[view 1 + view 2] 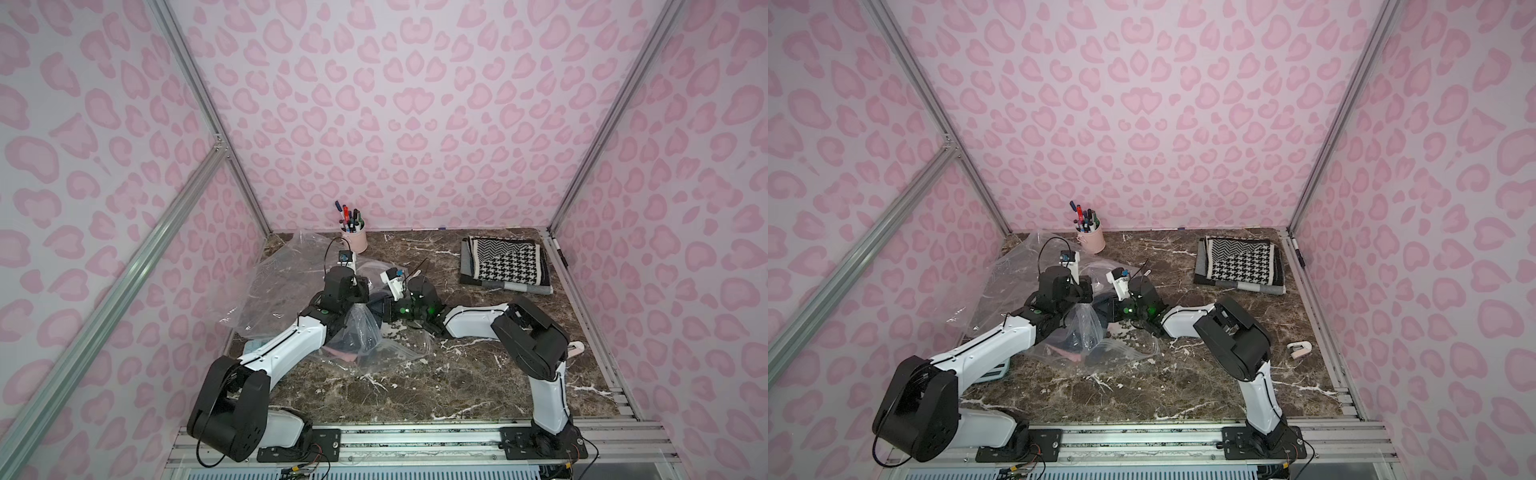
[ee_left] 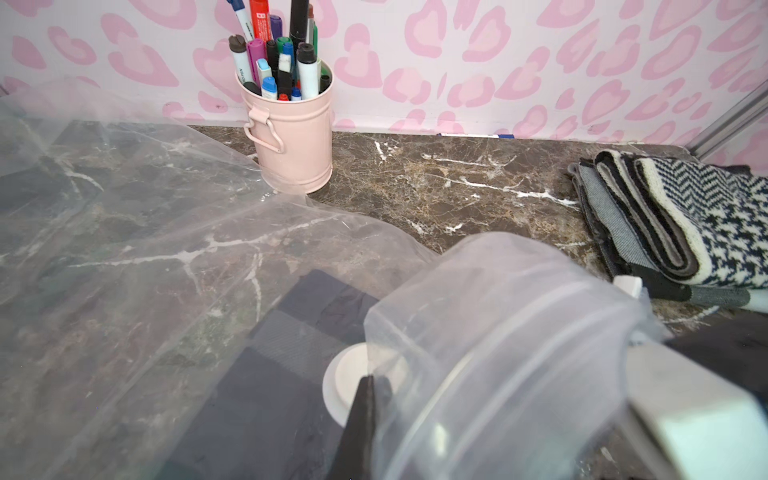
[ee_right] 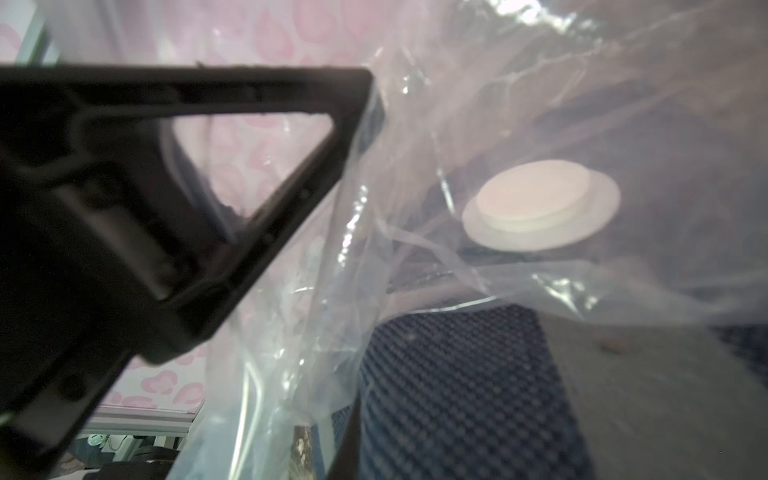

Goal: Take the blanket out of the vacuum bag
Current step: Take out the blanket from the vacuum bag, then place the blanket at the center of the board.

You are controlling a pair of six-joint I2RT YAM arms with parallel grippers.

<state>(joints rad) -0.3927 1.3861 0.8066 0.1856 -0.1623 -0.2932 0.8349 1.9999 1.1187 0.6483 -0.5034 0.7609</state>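
Observation:
The vacuum bag (image 1: pixel 274 286) (image 1: pixel 1013 282) is a large crinkly clear sheet spread over the left half of the table. Its round white valve disc (image 2: pixel 353 378) (image 3: pixel 540 203) lies over the blanket (image 2: pixel 291 332), a navy and grey cloth inside the plastic. My left gripper (image 1: pixel 360 304) (image 2: pixel 368 384) is shut on the bag's film and holds it up in a peak beside the valve. My right gripper (image 1: pixel 380 308) (image 3: pixel 345 449) faces it at the bag's mouth. It is shut on the blue waffle-textured blanket (image 3: pixel 457 395), with plastic bunched beside its finger.
A pink pot of pens (image 1: pixel 355 239) (image 2: pixel 291 137) stands at the back wall by the bag. A folded black-and-white patterned cloth (image 1: pixel 505 264) (image 2: pixel 685 224) lies at the back right. A small white clip (image 1: pixel 1300 348) rests near the right rail. A pale blue patch (image 1: pixel 253 345) shows under my left arm.

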